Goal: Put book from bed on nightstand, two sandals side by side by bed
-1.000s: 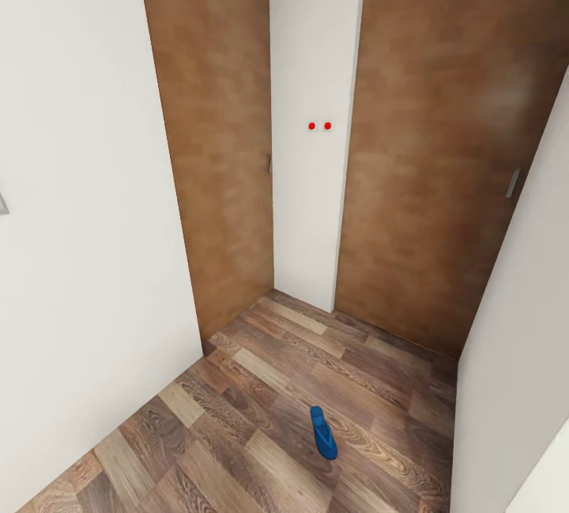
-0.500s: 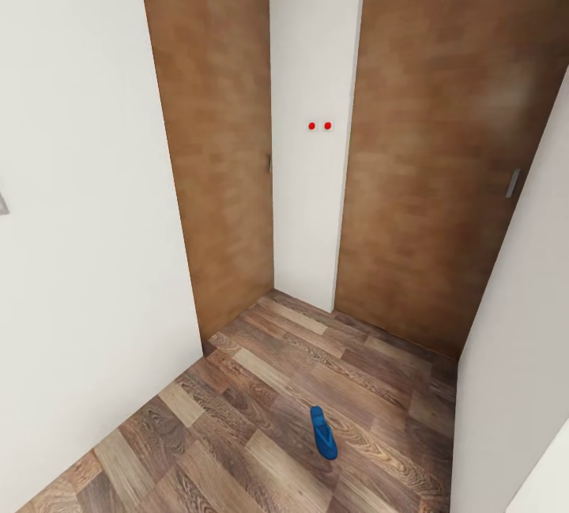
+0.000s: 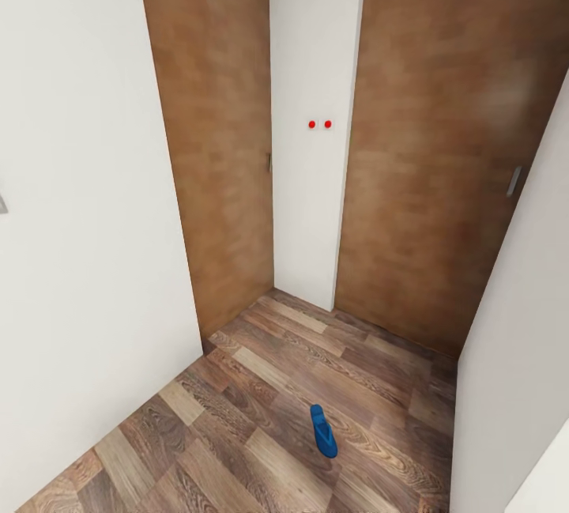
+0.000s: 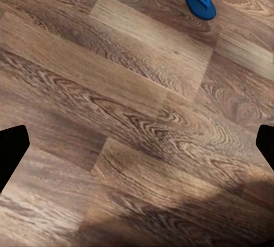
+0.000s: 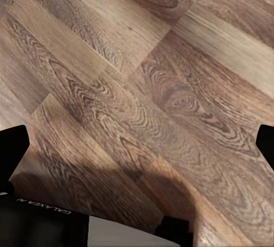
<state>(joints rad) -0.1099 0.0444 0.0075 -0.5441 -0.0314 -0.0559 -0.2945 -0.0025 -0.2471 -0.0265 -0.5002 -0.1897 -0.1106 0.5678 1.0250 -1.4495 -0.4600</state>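
Facing one bright blue flat thong sandal [image 3: 323, 431] on the wood-plank floor [image 3: 237, 434], I am holding both end effectors wide and empty; approaching comes next.

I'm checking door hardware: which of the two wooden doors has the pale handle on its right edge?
The right door: its handle is pale grey; the left door has a small dark one.

One sandal [image 3: 323, 431] lying on the floor [image 3: 237, 418], two doors [image 3: 217, 141] behind it, wall [image 3: 79, 220] to its left

Upside-down "GALAXEA" lettering (partly legible) on robot body [image 5: 43, 224].
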